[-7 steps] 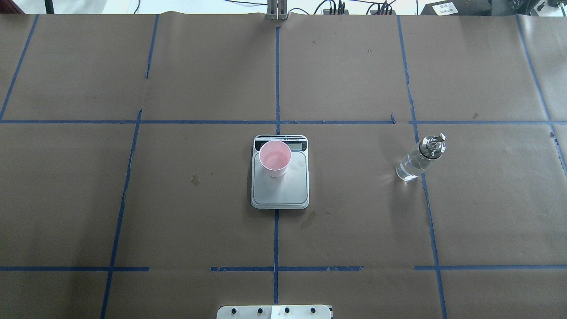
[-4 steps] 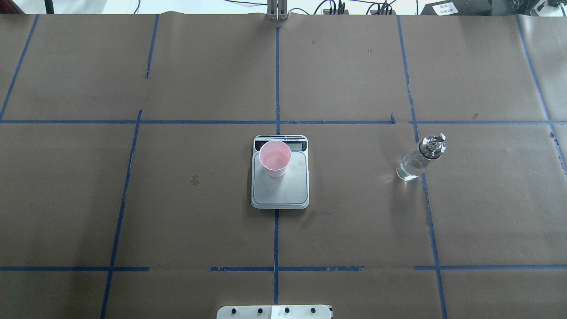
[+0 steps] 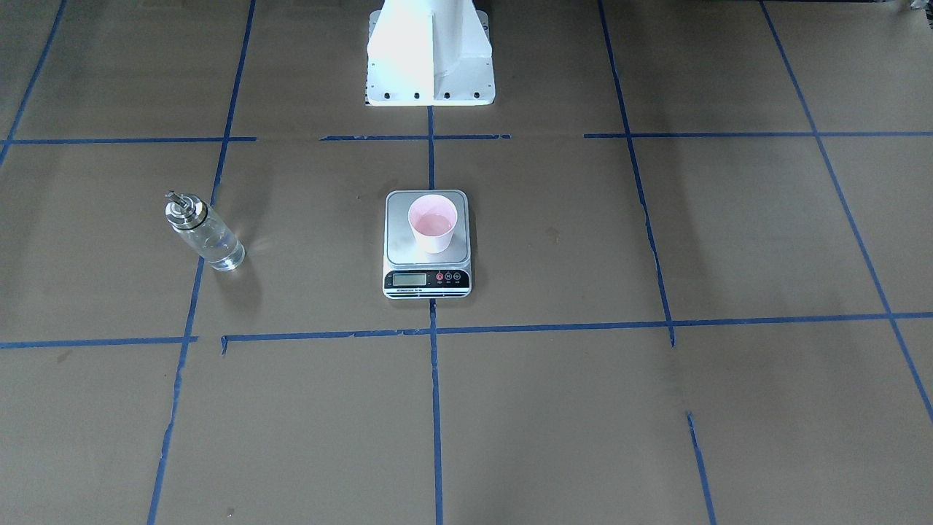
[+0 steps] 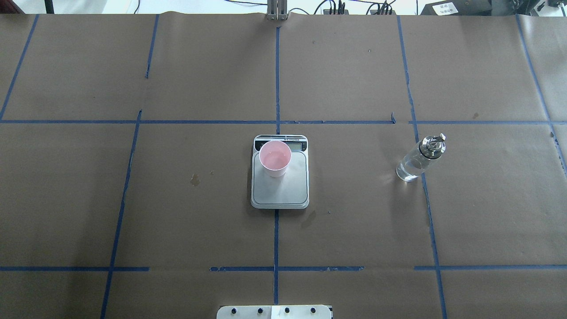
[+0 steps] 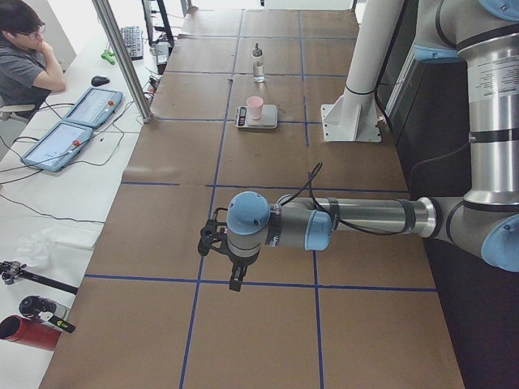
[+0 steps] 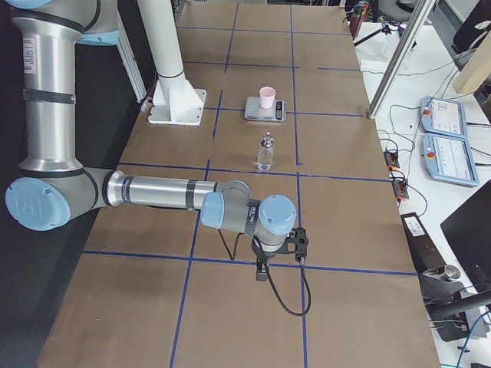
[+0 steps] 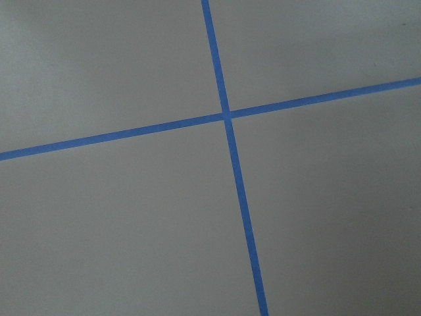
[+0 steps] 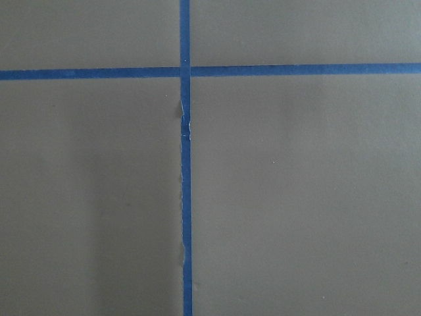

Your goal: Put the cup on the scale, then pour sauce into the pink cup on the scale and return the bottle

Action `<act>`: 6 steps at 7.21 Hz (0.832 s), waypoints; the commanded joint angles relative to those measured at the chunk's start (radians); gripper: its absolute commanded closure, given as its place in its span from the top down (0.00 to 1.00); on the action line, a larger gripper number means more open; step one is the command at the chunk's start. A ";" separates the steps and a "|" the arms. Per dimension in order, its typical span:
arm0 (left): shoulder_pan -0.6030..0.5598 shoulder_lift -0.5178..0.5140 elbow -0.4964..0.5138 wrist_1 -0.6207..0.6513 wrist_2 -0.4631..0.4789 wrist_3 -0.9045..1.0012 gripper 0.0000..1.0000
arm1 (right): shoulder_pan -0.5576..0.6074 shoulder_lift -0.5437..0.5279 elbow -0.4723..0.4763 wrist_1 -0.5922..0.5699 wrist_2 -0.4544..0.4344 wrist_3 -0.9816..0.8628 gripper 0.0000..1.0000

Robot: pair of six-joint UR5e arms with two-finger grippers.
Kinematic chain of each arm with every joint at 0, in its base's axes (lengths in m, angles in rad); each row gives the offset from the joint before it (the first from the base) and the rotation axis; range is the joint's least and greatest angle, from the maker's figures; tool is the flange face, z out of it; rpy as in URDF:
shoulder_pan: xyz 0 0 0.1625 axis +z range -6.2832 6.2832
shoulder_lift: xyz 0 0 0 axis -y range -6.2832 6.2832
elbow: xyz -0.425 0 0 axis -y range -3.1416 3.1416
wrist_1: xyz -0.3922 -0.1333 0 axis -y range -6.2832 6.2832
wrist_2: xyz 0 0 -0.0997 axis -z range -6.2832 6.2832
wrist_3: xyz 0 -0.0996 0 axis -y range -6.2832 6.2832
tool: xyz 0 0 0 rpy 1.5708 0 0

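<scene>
Cup [image 4: 275, 158] on scale [image 4: 283, 190], display end; bottle [image 4: 416, 160] well apart, robot's right.

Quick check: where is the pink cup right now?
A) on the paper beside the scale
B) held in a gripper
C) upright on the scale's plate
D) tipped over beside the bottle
C: the cup stands upright on the scale, toward its display end; the bottle stands apart from it.

Silver tubular arms [image 5: 373, 215], pale blue joint caps [image 5: 246, 212], black cables [image 6: 308, 291], white pedestal [image 3: 430, 58].
</scene>
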 commanded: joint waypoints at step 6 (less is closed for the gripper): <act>0.000 0.003 0.003 -0.003 -0.003 -0.001 1.00 | -0.016 -0.018 0.035 0.107 -0.125 -0.001 1.00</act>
